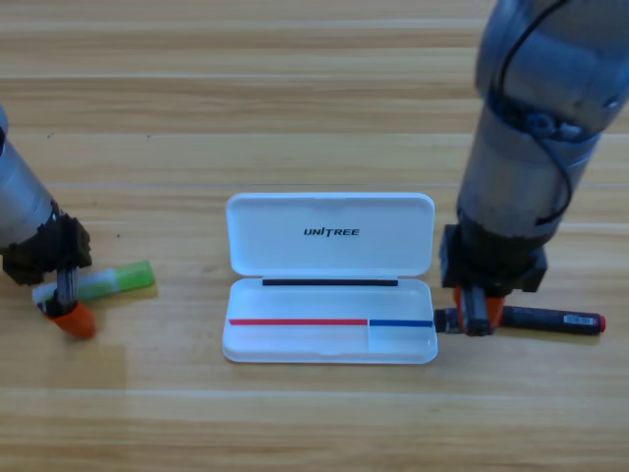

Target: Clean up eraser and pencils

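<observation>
Early in the task, judging by the layout: white case (329, 334) open in the middle of the tabletop (295, 88), lid flat behind the tray, both compartments bare of eraser or pencils. Nothing stowed yet. Left pincer (69, 313) down at the near end of the white pencil with the light-green end (110, 281), which lies flat well to the left of the case; orange tips at or over its white end, but whether clamped or merely straddling cannot be told. Right pincer (478, 317) at or over the cap-less end of the dark pencil with the red cap (550, 321), lying flat just right of the case, red tip pointing away toward the right edge; neither contact nor grip readable from above. Eraser nowhere visible, possibly hidden under an arm. Left to do: both pencils lifted and laid in the tray, eraser found and placed. Room for moving looks generous: wide bare wood ahead of and behind the case, short path from the right, longer one from the left. Low tray wall and flat-opened lid as the edges to clear.
</observation>
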